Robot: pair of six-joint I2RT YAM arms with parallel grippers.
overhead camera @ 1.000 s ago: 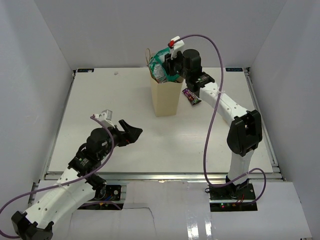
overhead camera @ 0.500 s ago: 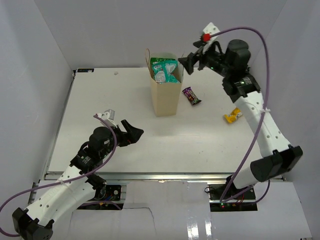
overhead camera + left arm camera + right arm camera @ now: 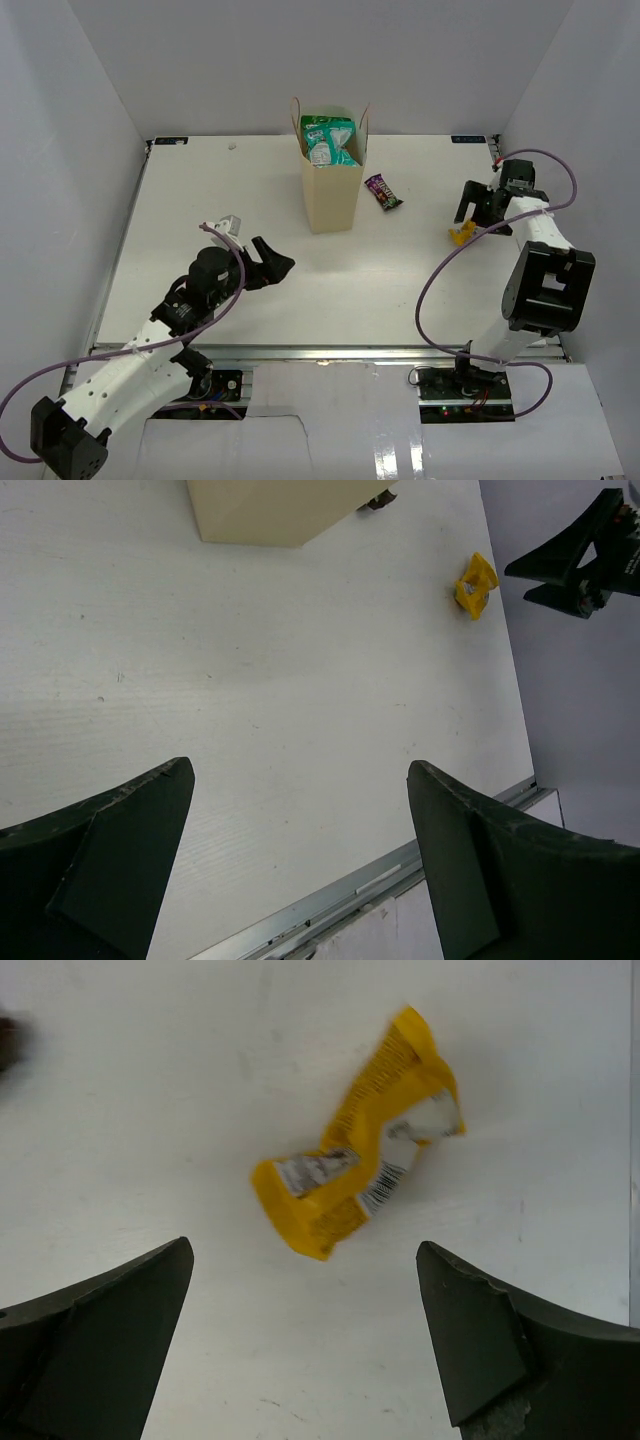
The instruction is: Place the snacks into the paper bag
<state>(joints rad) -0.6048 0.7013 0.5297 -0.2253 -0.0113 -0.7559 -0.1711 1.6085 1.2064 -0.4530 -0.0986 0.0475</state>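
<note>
One yellow packet [image 3: 355, 1175] — centred ahead of R gripper [image 3: 300, 1345] | jaws spread wide, nothing held | long axis diagonal

Looks down past the left gripper [image 3: 300, 768], jaws spread wide with nothing between, onto white table [image 3: 250, 680]. Ahead, slightly left: base of the bag [image 3: 270, 510]. Ahead right, well apart: yellow packet [image 3: 476, 583], right gripper [image 3: 535, 578] just beyond, jaws parted.
</note>
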